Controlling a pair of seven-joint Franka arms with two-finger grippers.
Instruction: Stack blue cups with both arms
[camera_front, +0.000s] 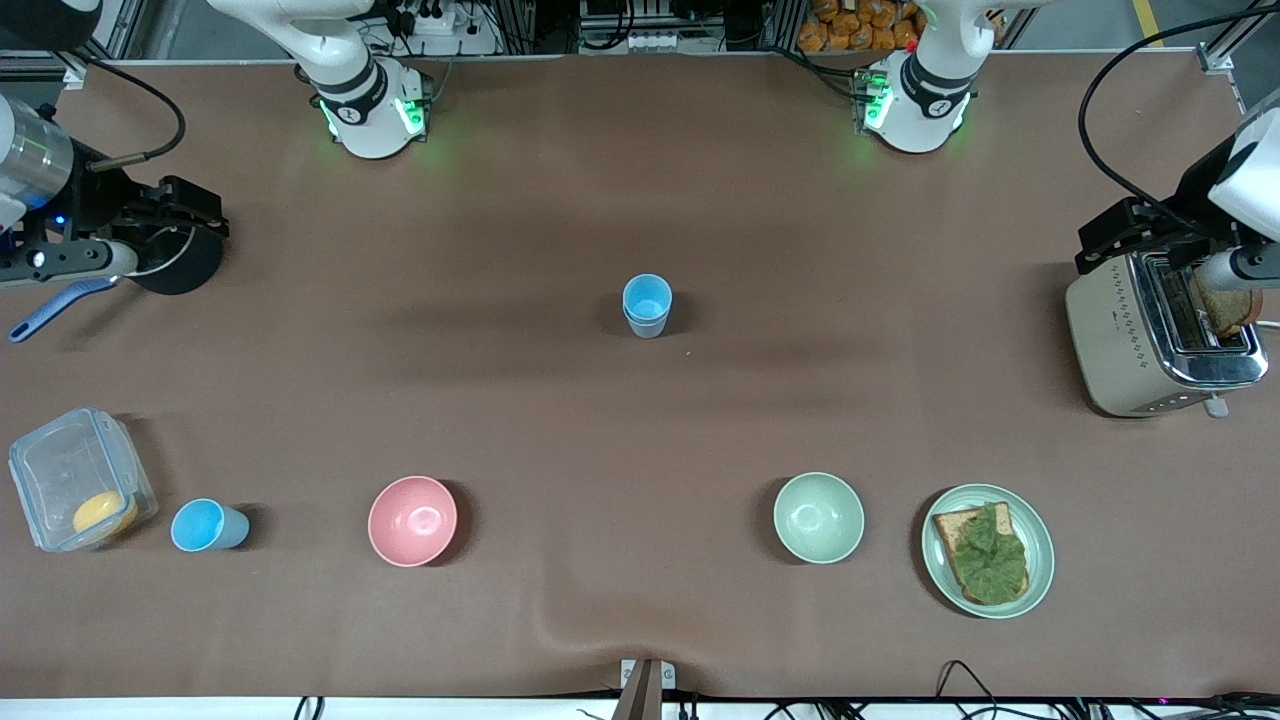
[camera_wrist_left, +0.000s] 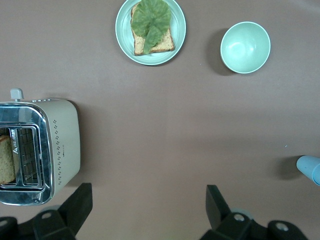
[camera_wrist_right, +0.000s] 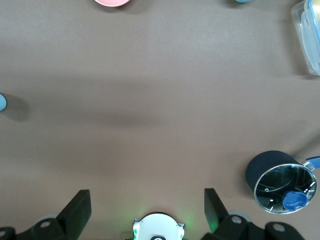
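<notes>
One light-blue cup (camera_front: 647, 305) stands at the middle of the table; a second rim line shows just under its rim. It shows at the edge of the left wrist view as cup (camera_wrist_left: 310, 168). Another blue cup (camera_front: 208, 525) with a bright blue inside stands near the front camera, between the clear box and the pink bowl. My left gripper (camera_wrist_left: 148, 202) hangs open and empty, high over bare table beside the toaster. My right gripper (camera_wrist_right: 147, 205) hangs open and empty, high over bare table beside the dark pot. Both are far from either cup.
A pink bowl (camera_front: 412, 520) and a pale green bowl (camera_front: 818, 517) sit near the front camera. A plate (camera_front: 1040, 545) with toast and lettuce lies by the green bowl. A toaster (camera_front: 1150, 340) stands at the left arm's end. At the right arm's end stand a dark pot (camera_wrist_right: 280, 182) and a clear lidded box (camera_front: 75, 480).
</notes>
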